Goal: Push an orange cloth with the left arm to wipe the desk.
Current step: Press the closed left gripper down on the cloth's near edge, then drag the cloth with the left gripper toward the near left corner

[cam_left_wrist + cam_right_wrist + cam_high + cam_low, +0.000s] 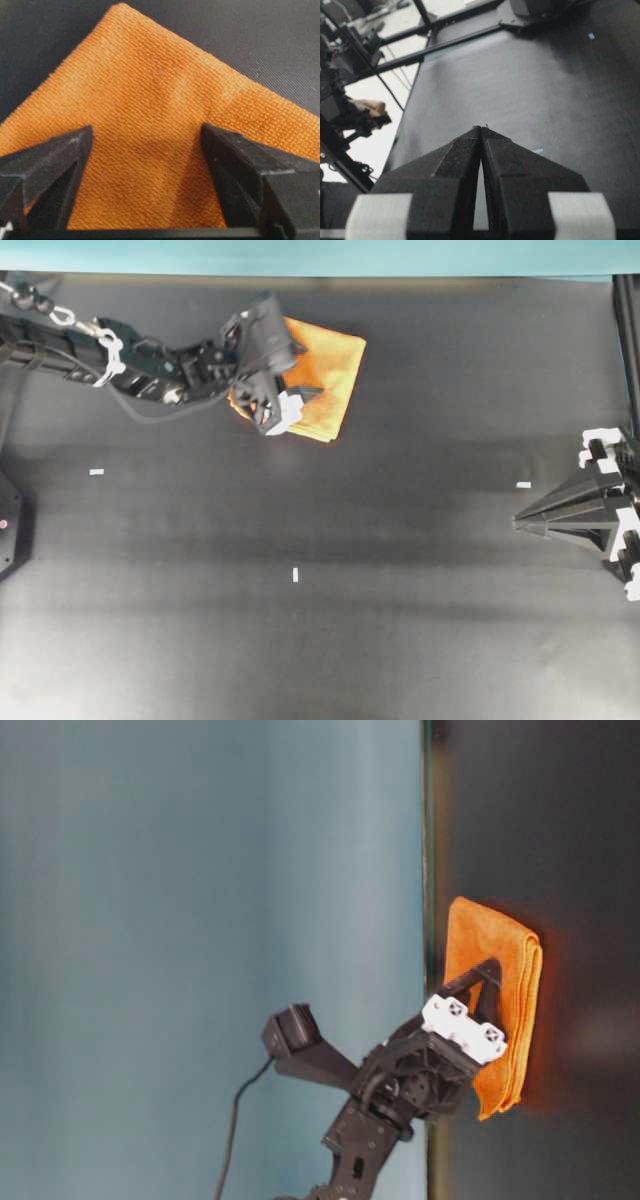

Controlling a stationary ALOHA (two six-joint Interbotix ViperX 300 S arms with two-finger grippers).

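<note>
Up in the upper left of the overhead view, the left pincer sits over the orange cloth, its two fingers spread wide; the left wrist view shows one dark fingertip at lower left and the other at lower right, with bare woven fabric between them and nothing pinched. Whether the tips actually press on the fabric cannot be told. The left arm reaches in from the left edge, black with white clips and a looping cable. The cloth lies folded and roughly square near the top edge of the table, its layered edges showing in the table-level view, where it fills the right middle of the frame. Small white tape marks dot the dark surface. At the right edge, well apart from the cloth, the right pincer has its fingers pressed together to a point. No writing or brand can be read anywhere.
</note>
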